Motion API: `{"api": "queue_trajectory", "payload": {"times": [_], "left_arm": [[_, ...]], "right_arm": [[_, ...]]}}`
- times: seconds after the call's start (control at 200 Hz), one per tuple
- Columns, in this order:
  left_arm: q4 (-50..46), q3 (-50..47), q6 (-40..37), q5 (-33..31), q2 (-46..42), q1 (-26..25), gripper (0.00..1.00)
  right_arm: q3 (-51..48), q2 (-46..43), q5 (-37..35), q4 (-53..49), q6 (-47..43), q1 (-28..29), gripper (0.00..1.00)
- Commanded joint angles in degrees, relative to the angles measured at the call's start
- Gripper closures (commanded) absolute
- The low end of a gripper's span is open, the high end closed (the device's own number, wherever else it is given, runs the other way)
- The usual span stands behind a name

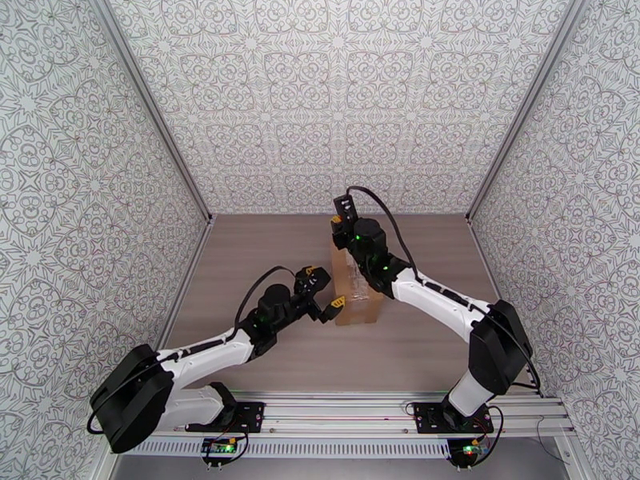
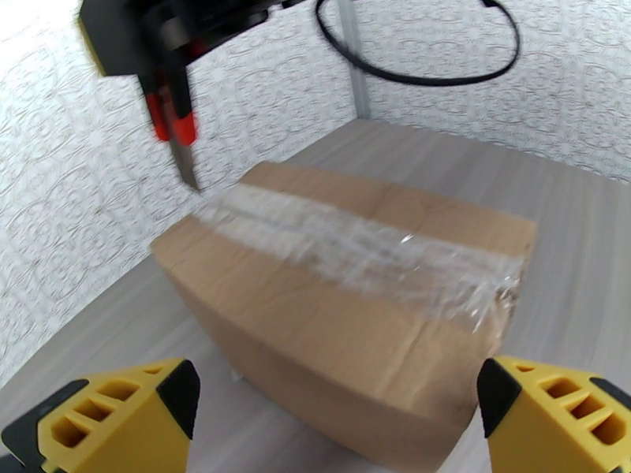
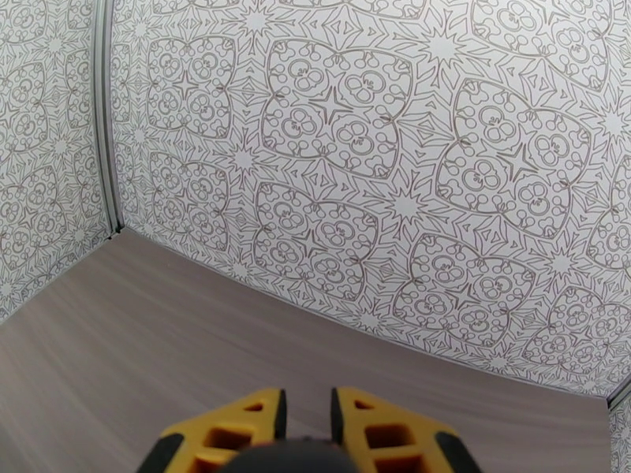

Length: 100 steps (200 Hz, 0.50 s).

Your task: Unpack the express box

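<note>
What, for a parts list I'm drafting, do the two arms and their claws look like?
The left arm and right arm match: white links, bulky black joints with small green lights, a black cable looped at the wrist. The left claw and right claw have chunky yellow fingers with slotted cut-outs and black trim.

The right arm (image 1: pixel 424 294) hides half of the express box (image 1: pixel 360 310).

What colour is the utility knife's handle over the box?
Red; the utility knife shows best in the left wrist view.
</note>
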<state>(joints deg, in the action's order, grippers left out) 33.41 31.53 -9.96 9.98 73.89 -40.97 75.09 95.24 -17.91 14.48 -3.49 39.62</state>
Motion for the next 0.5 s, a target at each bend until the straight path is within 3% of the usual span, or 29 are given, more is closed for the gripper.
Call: {"api": "queue_trajectory", "payload": {"times": [0.0, 0.215, 0.495], "left_arm": [[-0.7, 2.0, -0.2, 8.1, 1.7, 1.6, 0.01], [1.2, 3.0, 1.7, 12.0, 4.8, 2.6, 0.01], [4.7, 4.2, 2.0, 12.4, 9.8, 2.9, 0.01]], "right_arm": [[2.6, 0.9, -2.1, -0.4, 0.3, -0.8, 1.0], [3.9, 2.1, -4.0, -2.1, 0.9, -1.6, 1.0], [5.8, 4.8, -4.5, -2.4, 0.8, -2.5, 1.0]]}}
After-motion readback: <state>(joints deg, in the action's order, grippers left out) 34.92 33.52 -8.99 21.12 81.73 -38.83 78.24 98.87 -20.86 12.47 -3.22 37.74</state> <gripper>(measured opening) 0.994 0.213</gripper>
